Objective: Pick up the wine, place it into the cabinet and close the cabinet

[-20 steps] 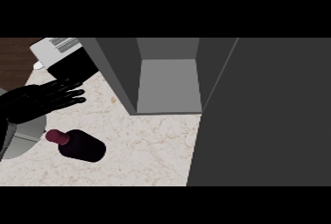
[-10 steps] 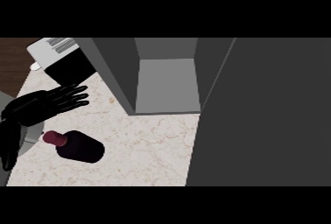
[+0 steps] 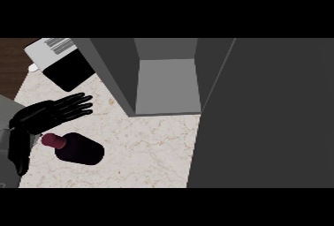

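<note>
The wine bottle (image 3: 79, 150) stands upright on the marble counter (image 3: 143, 150), dark-bodied, its maroon cap (image 3: 53, 140) pointing up. My left hand (image 3: 53, 111) hovers just above and behind the cap, open, fingers straight and pointing right toward the cabinet. It holds nothing. The grey cabinet (image 3: 166, 84) stands open at the back, its inside bare. Its door (image 3: 267, 114) is swung out and fills the right side of the view. My right hand does not show.
A black and white box (image 3: 62, 66) sits at the back left, beside the cabinet's left wall. The counter's left edge runs close to my hand, with dark wood (image 3: 13, 57) beyond it.
My left hand has slid a little to the right and nearer the bottle's cap, fingers still straight. The bottle has not moved.
</note>
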